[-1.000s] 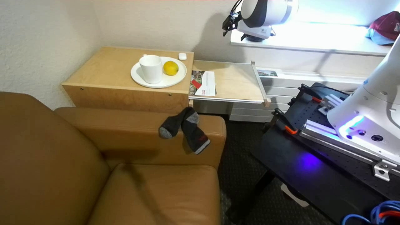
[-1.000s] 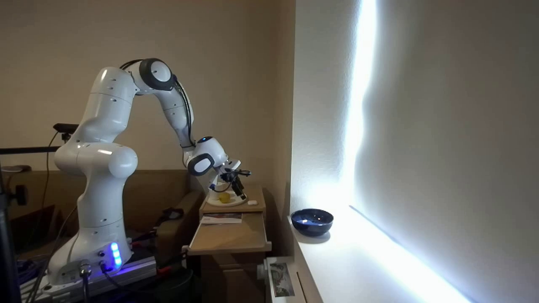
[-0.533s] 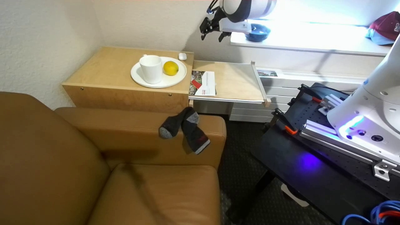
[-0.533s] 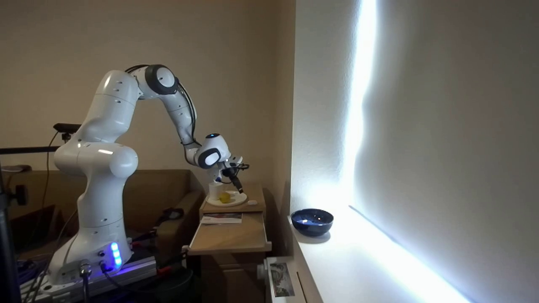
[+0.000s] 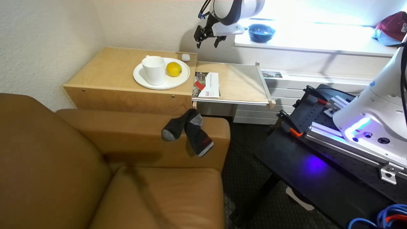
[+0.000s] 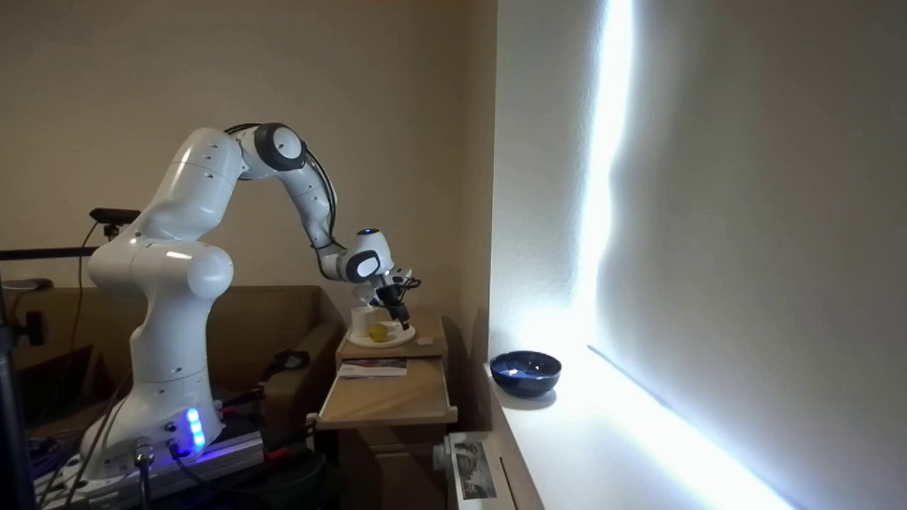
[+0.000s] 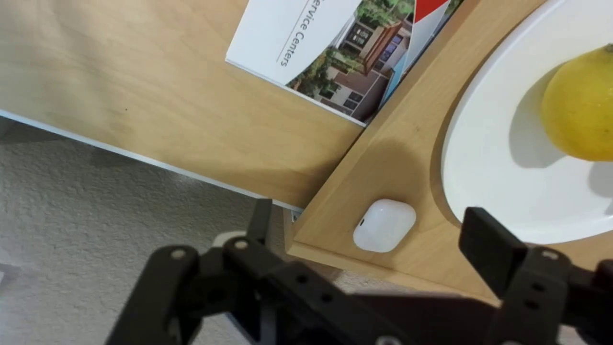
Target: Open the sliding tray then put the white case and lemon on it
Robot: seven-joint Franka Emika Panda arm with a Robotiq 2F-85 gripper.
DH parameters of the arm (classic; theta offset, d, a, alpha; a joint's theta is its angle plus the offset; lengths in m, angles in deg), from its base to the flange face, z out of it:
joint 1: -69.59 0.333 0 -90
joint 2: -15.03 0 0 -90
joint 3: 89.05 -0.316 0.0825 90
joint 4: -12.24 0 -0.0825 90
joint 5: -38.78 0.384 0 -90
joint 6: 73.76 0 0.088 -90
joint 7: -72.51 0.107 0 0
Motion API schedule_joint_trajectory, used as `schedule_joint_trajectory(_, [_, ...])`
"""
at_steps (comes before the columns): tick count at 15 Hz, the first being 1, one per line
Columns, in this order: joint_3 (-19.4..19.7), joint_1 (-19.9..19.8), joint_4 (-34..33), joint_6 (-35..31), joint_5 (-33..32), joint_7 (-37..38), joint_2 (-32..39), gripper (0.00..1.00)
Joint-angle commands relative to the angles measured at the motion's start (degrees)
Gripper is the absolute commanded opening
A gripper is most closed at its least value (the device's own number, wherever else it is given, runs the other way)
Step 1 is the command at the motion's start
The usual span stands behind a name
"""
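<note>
Hand [image 5: 207, 44]: spread, we hold nothing | white case [image 7: 384, 225]: lower centre of wrist view, on table [image 5: 117, 68] | ahead, framed between fingertips [image 7: 491, 249], long axis slanting lower left to upper right

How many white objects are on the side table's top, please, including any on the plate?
3: the plate, the mug standing on it, and the white case near a corner of the side table. Something small may hide behind the mug.
</note>
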Motion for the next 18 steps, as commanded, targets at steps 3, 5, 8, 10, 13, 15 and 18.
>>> schedule_joint_trajectory(3, [-6.63, -7.91, -12.34, 11.13, -1.84, 4.48, 6.15, 1.0])
schedule_joint_trajectory(5, [-6.87, -9.07, -18.44, 15.73, -1.8, 7.86, 8.45, 1.0])
schedule_joint_trajectory(8, [-8.59, -11.7, -27.06, 23.72, -0.74, 11.97, 11.42, 1.0])
schedule_joint_trajectory(10, [-8.38, -11.3, -23.39, 21.05, -2.89, 11.82, 9.27, 1.0])
schedule_joint_trajectory(13, [-8.66, -11.78, -25.65, 22.46, -2.73, 12.53, 10.39, 1.0])
schedule_joint_trajectory(15, [-8.33, -11.94, -29.15, 25.51, -3.32, 13.41, 13.5, 1.0])
schedule_joint_trajectory(18, [-8.09, -12.17, -33.58, 26.94, -2.96, 15.29, 16.45, 1.0])
